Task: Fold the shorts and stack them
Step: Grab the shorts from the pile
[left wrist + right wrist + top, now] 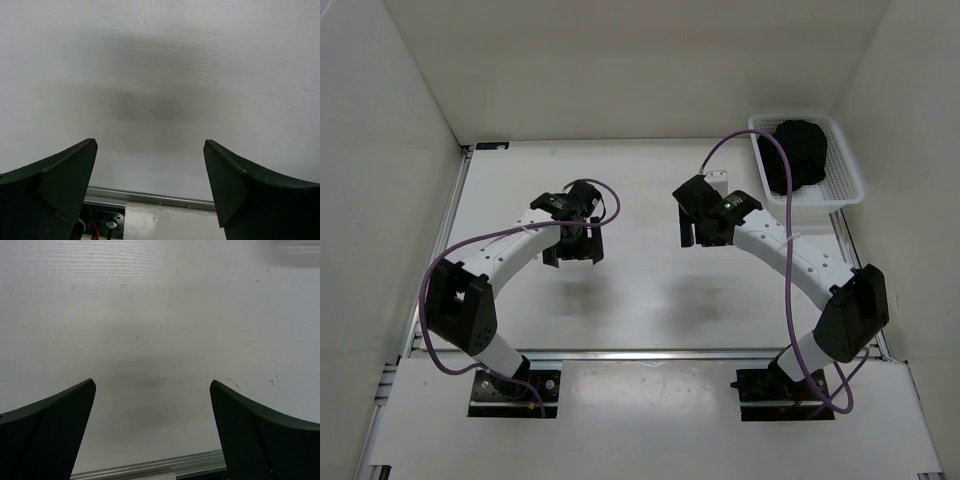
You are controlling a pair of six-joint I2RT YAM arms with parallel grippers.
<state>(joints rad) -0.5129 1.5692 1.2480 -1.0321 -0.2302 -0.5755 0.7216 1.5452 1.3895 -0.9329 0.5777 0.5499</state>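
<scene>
**A:** Left claw: jaws wide, nothing between them. It hangs over the table, left of centre, fingers tipped down and back toward the bases.

**B:** Right claw?

**A:** Right claw: same, wide and empty. It sits right of centre and a touch farther back than the left. The two are near each other, not touching.

**B:** Arm pose?

**A:** Mirrored arcs. Each arm rises from its base, bends at a black elbow out at the side, then the white forearm reaches in toward the middle. A purple cable loops along each one.

**B:** Shorts?

**A:** The shorts are a crumpled black heap in the white basket, at the far right corner by the wall. They are well apart from both claws, the right one being nearer. No drawstring can be made out.

**B:** What do the wrist cams add?

**A:** Only the top view has the shorts, basket and arms. The left wrist shows its two dark fingers far apart, bare table with a soft shadow, a metal rail and a bit of base plate with red wiring below it. The right wrist shows a fine mesh texture on its fingers and small scuffs on the table, too fine for the top view to resolve.
</scene>
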